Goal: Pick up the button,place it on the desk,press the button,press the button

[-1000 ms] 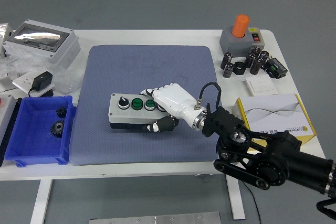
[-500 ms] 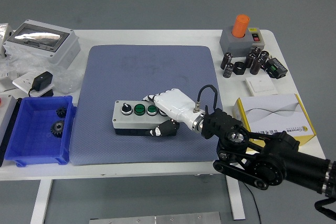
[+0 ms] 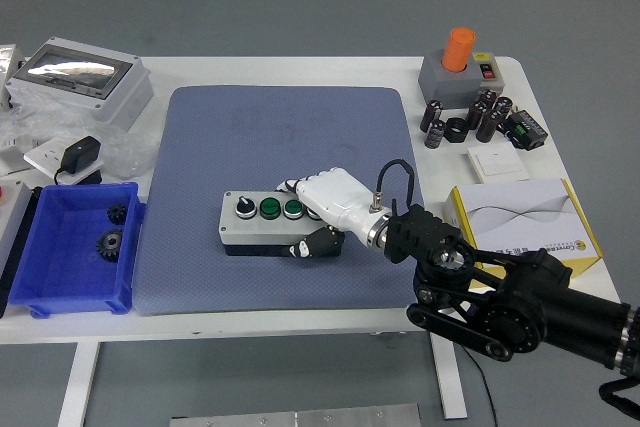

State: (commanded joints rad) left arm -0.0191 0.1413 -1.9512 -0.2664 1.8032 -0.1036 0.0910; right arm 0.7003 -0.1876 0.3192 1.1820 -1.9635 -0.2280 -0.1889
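Gripping the button box [image 3: 262, 221] by its right end, the right hand [image 3: 328, 209] has its white fingers [image 3: 290, 186] laid over the top of the case and its dark thumb [image 3: 305, 245] pressed against the near face, so the box is pinched between them. This hold leaves most of the top clear: the black selector knob and the two green buttons to the left of the hand are uncovered and could be reached for pressing.

The box lies flat, or very nearly so, near the middle of the blue-grey mat [image 3: 200, 277], its long side running left to right. Whether it rests fully on the mat or is held just off it cannot be told from this view. By the look of it, the placing step is at or close to its end, with the pressing not yet done.

The mat covers the centre of the white worktop [image 3: 300, 322], probably to cushion the box and stop it sliding when pushed. A blue bin [image 3: 30, 292] holding small gears sits well to the left, out of the hand's way. The left hand is not in view.
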